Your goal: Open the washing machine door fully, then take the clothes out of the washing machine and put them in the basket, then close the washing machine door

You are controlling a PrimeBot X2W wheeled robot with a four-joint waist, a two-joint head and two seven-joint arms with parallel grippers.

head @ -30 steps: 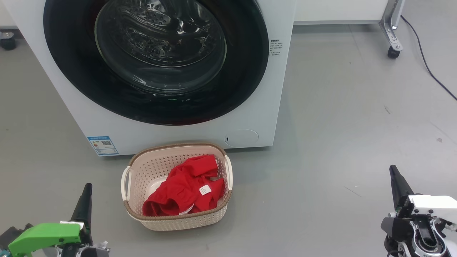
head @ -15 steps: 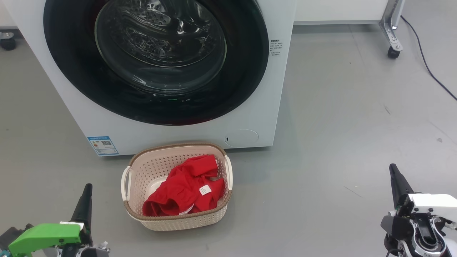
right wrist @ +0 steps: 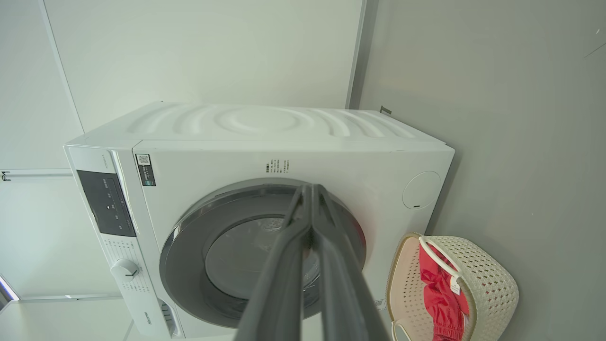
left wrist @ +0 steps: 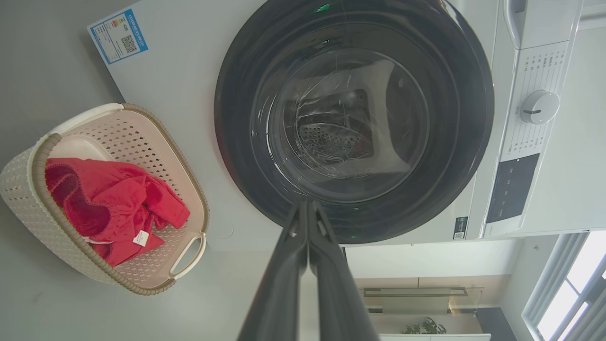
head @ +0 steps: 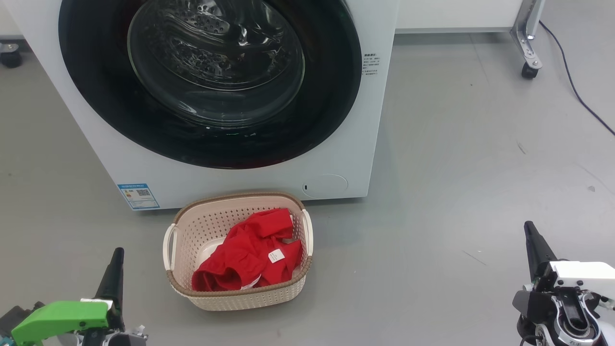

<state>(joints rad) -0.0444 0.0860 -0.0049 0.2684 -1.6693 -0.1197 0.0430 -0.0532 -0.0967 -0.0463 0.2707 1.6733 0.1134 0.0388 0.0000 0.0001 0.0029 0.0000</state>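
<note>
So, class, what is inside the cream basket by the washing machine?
Red clothes with a small white tag lie heaped in the basket; part of its floor shows bare. Anything beneath the heap is covered.

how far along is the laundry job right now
Looks finished. Done: the bright red clothes lie in the cream perforated plastic basket, and the round black-rimmed washing machine door sits shut against the white washing machine. In hand: nothing; the left gripper and right gripper are shut and empty. Left: nothing visible.
</note>
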